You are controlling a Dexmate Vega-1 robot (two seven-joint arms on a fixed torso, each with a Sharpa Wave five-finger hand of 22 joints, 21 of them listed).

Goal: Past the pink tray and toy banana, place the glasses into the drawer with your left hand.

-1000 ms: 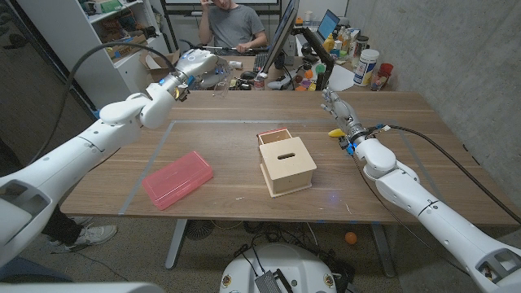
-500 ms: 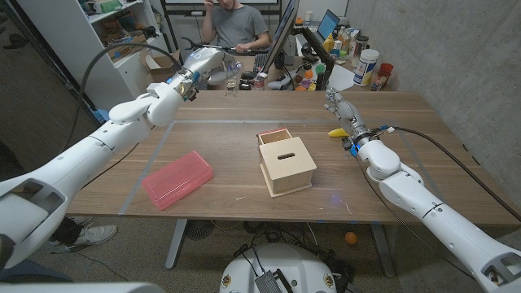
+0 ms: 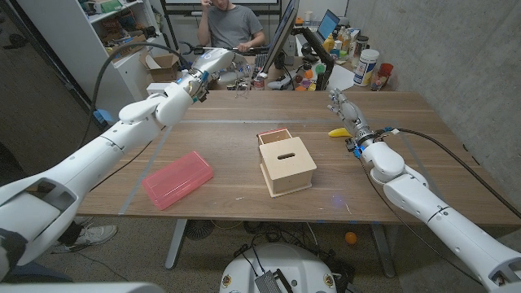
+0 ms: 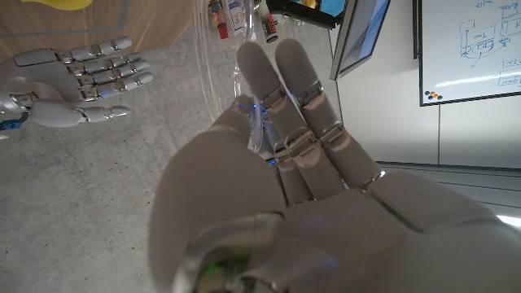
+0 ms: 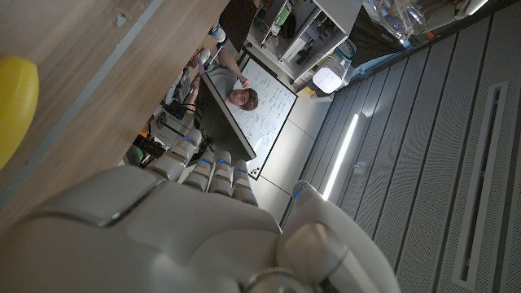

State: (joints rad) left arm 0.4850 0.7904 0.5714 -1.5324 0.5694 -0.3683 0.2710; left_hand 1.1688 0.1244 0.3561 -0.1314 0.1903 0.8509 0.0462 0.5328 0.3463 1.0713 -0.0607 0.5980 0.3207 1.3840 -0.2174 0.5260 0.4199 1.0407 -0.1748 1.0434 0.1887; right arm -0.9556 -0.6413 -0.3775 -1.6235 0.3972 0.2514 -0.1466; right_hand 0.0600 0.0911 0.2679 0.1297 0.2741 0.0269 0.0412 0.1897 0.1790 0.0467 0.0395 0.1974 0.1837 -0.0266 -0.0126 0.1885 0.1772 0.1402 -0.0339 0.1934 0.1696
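Wooden table [image 3: 244,175]: pink tray [image 3: 178,179] front left, wooden drawer box [image 3: 286,163] at centre, drawer apparently pulled open at back, toy banana [image 3: 338,132] far right.

Beyond the wooden table [image 3: 407,163] a person [image 3: 232,24] sits at a cluttered desk [image 3: 269,69] with monitors [image 3: 285,28], a whiteboard [image 4: 468,49] hangs behind, grey concrete wall [image 3: 456,57] alongside, white shelving [image 3: 98,32] opposite.

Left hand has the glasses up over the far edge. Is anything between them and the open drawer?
Nothing visible blocks it. The glasses in the left hand are high above the table's far edge; the drawer is open behind the wooden box. The pink tray and toy banana lie aside.
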